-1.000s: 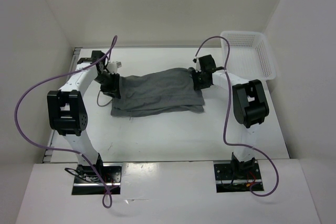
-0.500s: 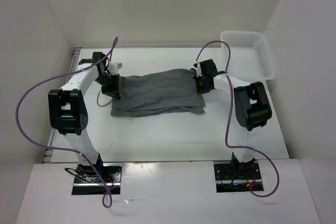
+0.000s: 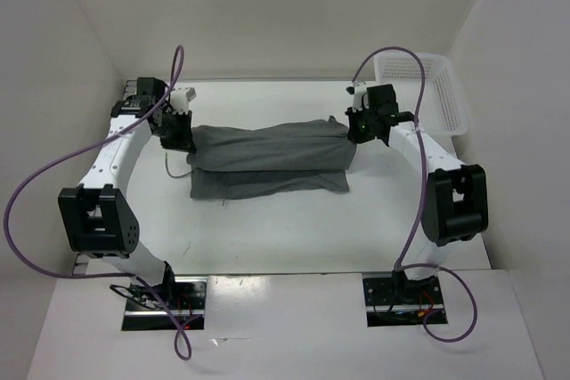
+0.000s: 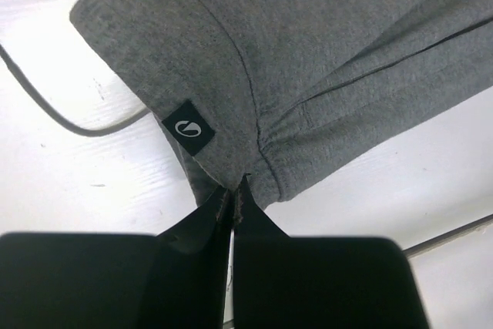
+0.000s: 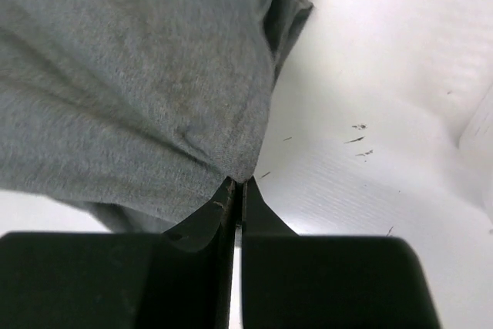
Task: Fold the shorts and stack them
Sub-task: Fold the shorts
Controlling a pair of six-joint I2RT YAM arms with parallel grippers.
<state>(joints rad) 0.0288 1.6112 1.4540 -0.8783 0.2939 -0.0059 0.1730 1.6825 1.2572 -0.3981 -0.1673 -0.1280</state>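
The white counter (image 3: 267,229) holds the grey shorts (image 3: 267,144) in its middle, lying long from left to right. Their near part rests flat; their upper layer is held up. The white basket (image 3: 441,95) sits far right, well apart, not in the way. The left gripper (image 3: 181,133) pinches the left end tight, and the right gripper (image 3: 361,128) pinches the right end. I think the fold goes toward the near side. A tiny black label (image 4: 189,127) shows by the left pinch.
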